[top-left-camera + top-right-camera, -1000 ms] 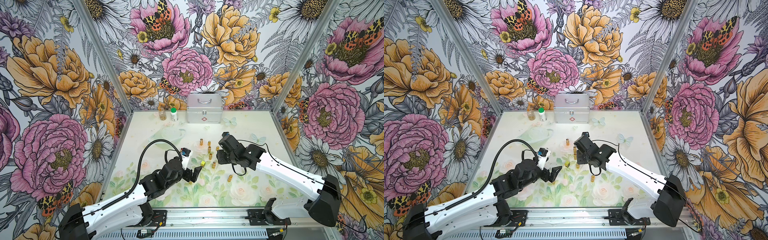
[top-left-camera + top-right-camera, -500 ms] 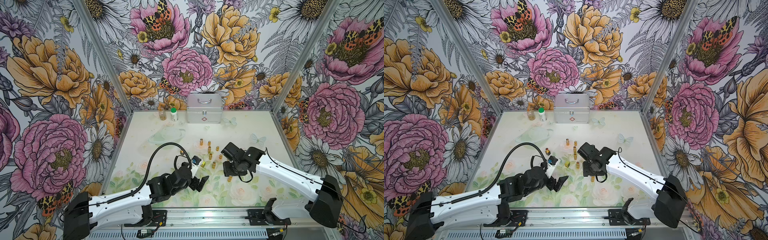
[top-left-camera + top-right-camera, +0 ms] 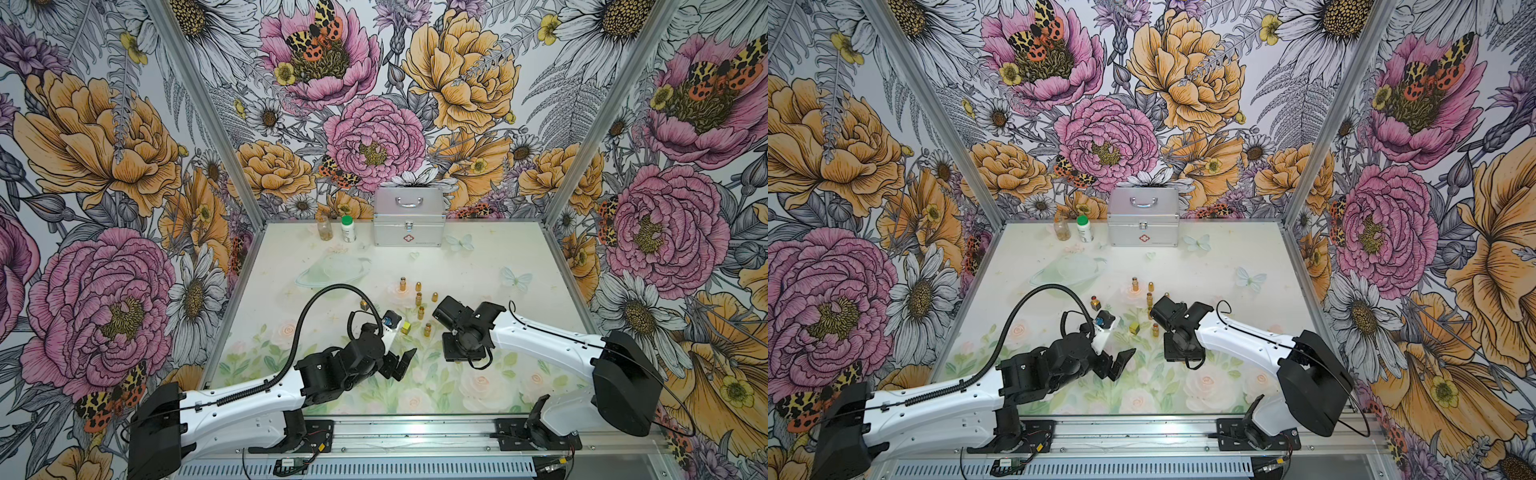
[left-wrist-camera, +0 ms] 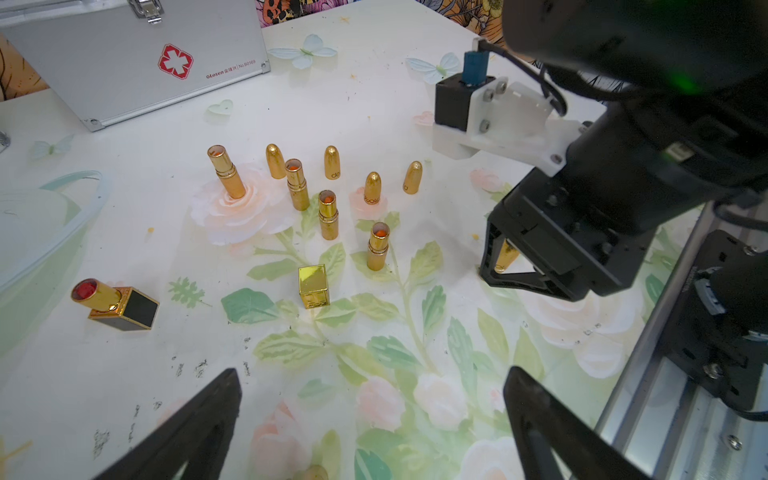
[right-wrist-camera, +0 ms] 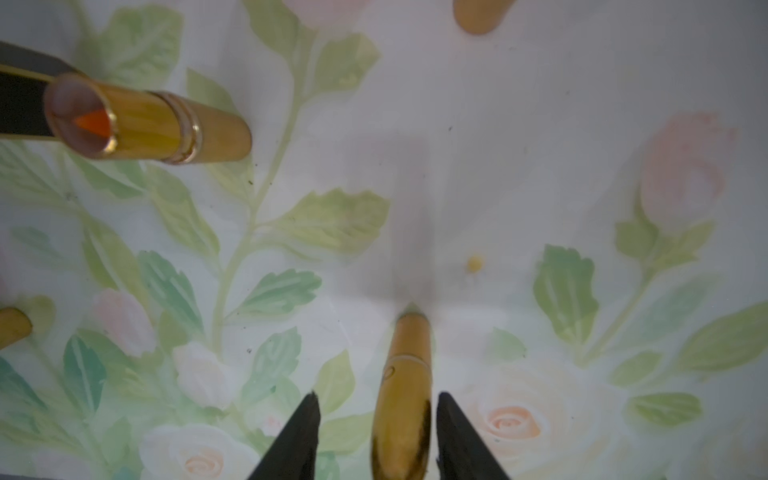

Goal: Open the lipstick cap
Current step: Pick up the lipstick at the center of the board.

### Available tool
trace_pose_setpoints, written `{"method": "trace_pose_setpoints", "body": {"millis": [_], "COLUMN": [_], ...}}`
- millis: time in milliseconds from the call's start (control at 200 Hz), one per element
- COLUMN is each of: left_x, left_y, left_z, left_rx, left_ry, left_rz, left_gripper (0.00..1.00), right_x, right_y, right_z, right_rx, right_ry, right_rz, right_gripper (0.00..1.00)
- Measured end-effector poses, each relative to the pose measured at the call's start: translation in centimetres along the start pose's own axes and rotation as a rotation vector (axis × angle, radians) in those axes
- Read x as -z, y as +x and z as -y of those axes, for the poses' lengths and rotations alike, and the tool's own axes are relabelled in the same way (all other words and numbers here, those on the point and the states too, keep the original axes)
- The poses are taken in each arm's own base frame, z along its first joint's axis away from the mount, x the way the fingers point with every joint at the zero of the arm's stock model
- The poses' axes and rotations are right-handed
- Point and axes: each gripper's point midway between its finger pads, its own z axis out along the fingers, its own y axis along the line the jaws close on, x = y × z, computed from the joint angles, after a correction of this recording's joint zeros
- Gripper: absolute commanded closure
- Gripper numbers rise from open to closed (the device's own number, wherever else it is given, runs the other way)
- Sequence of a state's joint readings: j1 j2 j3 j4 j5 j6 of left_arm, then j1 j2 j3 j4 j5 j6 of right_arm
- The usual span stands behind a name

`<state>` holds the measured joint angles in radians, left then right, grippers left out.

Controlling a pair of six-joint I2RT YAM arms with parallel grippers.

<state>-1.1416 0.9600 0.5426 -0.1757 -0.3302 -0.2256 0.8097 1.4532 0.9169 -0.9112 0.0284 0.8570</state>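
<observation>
Lipstick cap (image 5: 405, 415) is still seated on its gold tube (image 5: 411, 336), which stands upright on the table (image 3: 478, 266). The left pincer (image 4: 372, 374) hangs spread wide and empty, well apart from it. The right pincer (image 5: 378, 399) is nearer, with fingers either side of the cap and in line with its length (a gap shows on one side, so it is not clamped). The top views hide the cap under the wrist; only the right wrist view shows the seam.

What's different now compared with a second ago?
The right gripper swung from above the opened lipsticks toward the near edge and came down around a capped gold lipstick. The left gripper drew back slightly toward that edge, open and empty. The opened lipsticks, loose caps and silver case stayed put.
</observation>
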Motion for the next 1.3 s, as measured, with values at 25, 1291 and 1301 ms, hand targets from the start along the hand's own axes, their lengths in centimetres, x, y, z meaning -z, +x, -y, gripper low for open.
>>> {"method": "trace_pose_setpoints", "body": {"millis": [25, 1291, 1301], "left_x": [0.0, -1.9, -2.0], "left_y": [0.0, -0.5, -0.6], "left_z": [0.0, 0.7, 0.7], "left_rx": [0.000, -0.070, -0.072], "left_ry": [0.000, 0.053, 0.058], "left_rz": [0.000, 0.012, 0.012], "left_gripper": [0.01, 0.07, 0.08], "right_x": [-0.1, 3.9, 4.1], "right_y": [0.0, -2.4, -2.5], "right_z": [0.1, -1.1, -1.2], "right_rx": [0.000, 0.014, 0.017], "right_ry": [0.004, -0.121, -0.129], "right_rz": [0.001, 0.064, 0.066], "right_gripper": [0.58, 0.79, 0.79]}}
